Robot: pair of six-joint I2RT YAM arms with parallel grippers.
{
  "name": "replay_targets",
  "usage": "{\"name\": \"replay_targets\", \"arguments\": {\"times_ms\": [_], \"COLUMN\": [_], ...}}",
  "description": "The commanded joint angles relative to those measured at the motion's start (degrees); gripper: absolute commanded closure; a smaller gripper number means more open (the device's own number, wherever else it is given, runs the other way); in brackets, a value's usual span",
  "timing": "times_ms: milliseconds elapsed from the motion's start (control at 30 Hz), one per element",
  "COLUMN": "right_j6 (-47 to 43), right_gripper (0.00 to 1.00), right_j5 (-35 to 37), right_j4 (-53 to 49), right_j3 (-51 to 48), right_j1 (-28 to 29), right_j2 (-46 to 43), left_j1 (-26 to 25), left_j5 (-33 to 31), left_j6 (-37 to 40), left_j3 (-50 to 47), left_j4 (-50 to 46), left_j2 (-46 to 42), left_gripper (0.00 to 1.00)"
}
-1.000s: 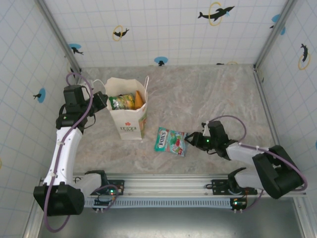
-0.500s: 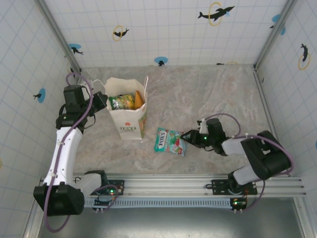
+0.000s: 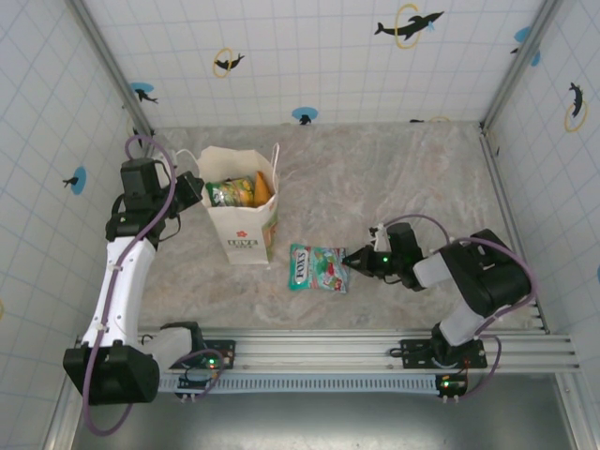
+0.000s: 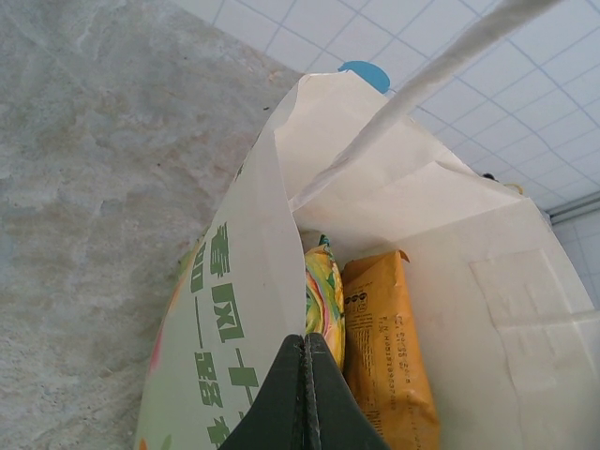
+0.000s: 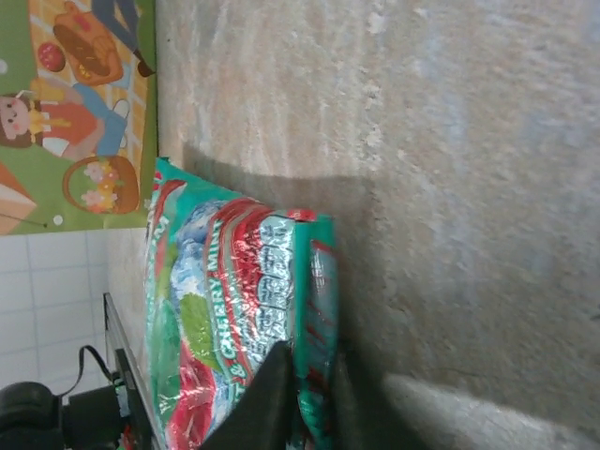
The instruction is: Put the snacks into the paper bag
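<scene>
Two grips: left gripper [image 4: 305,356] pinches the bag [image 3: 242,239] rim, steadying it; right gripper [image 5: 309,375] pinches the packet [image 5: 234,300] edge to lift.

A marbled grey bench [image 3: 394,178] carries two things — a white paper bag [image 3: 246,239] standing upright, a teal packet [image 3: 317,268] lying flat nearby.

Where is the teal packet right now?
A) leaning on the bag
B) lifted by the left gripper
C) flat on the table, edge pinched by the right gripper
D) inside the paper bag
C: the teal packet lies flat on the table, apart from the paper bag, with the right gripper closed on its edge.
</scene>
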Motion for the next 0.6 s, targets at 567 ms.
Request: {"name": "replay_targets", "arguments": {"times_ms": [567], "right_j6": [-6.1], "right_gripper": [1.00], "right_j5": [10.1], "right_j4": [-17.0], "right_j3": [7.9], "right_j1": [0.3], "right_j2": [-22.4], "left_j1": [-0.2], "left_j5": [0.3], "left_j6": [1.5], "left_j3": [1.4], "left_j4": [-0.1], "left_j2": [-0.1], "left_gripper": [1.00]}}
